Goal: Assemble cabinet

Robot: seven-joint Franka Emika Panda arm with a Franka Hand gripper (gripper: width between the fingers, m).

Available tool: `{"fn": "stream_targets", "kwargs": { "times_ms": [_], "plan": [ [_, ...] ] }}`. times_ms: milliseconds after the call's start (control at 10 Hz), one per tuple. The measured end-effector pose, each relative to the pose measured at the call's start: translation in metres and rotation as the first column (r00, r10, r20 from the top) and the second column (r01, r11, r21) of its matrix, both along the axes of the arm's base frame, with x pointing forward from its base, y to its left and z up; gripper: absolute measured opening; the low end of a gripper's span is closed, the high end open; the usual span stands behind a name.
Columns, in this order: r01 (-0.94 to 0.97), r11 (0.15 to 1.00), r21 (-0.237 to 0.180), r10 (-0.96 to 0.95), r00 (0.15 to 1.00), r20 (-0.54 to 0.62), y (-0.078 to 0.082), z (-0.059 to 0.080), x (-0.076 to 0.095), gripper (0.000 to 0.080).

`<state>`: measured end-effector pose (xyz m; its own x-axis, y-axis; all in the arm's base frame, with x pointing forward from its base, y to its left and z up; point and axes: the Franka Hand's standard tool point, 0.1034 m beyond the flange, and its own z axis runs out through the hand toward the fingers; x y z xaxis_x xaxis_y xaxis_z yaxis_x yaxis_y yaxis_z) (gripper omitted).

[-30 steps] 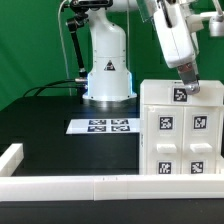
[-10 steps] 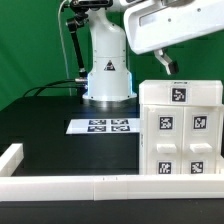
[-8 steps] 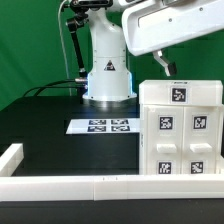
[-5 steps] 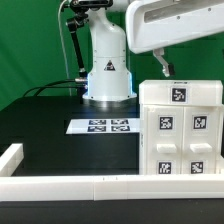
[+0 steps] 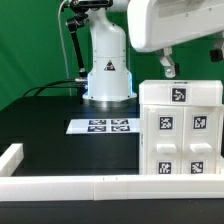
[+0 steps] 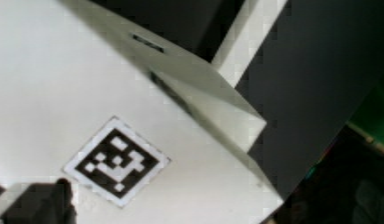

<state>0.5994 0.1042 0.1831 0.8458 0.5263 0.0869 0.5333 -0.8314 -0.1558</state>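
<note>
**Cabinet standing assembled-looking on the worktop, pincer lifted clear above it**

The cabinet (image 5: 180, 128), a large white box with tagged blocks on its face, stands directly below the pincer (image 5: 167, 68), which is released, its jaws spread wide and holding nothing. In the wrist view the cabinet (image 6: 136, 120) fills most of the picture, one square tag (image 6: 118, 160) showing on its white surface. Three seconds earlier the pincer was down at the cabinet's top tag; it has since risen and now hangs apart from the box, with the metal fingers and their dark pads visible under the white arm housing. The cabinet itself has not shifted. This suggests a press or placement on the top has just ended. Well off to the side of the pincer, toward the exterior view's left, the marker board (image 5: 101, 126) lies flat on the black worktop (image 5: 50, 140), and a low white border rail (image 5: 60, 180) runs along the near edge.
</note>
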Motion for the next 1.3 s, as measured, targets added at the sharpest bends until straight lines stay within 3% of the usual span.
{"fn": "stream_targets", "kwargs": {
  "times_ms": [300, 700, 1300],
  "plan": [
    [-0.235, 0.972, -0.018, 0.235, 0.971, 0.04, -0.004, -0.001, 0.0, 0.0796],
    [-0.56, 0.825, -0.076, 0.565, 0.82, 0.089, -0.016, -0.001, 0.015, 0.0796],
    [-0.544, 0.838, -0.054, 0.546, 0.836, 0.058, -0.022, -0.025, 0.01, 0.0796]
  ]
}}
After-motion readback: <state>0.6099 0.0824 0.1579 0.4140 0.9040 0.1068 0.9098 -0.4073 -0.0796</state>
